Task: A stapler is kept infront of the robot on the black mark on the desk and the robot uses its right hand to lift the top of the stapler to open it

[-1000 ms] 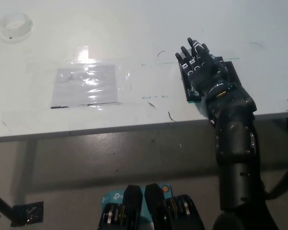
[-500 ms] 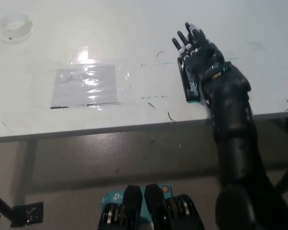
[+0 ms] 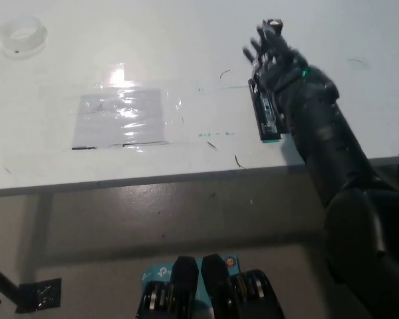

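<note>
Head view, right hand: the black right hand is over the far end of the stapler, fingers raised and slightly spread above it; whether they grip the top arm cannot be told, since the palm hides the contact.
Right arm: the black forearm runs from the lower right corner up across the desk edge and covers the right side of the stapler.
Stapler: a long dark body lying lengthwise away from the robot, right of centre on the white desk, its near end with a greenish tip close to the desk's front edge. Its left side and channel show, so it looks at least partly open.
Black mark: not clearly visible under stapler and arm.
Step in hand, as I judge it: swinging the top up about the hinge.
How to do it well: lift at the free end, not near the hinge; follow an arc, not a straight pull; keep the base flat on the desk, since nothing pins it down.
Risk: the base may tip or slide toward the edge if the lift drags sideways.
Left hand: only a fingertip in view, at the lower left edge.
Elsewhere: a taped clear plastic sheet lies mid-desk, a tape roll at the far left corner, both well apart from the stapler.
</note>
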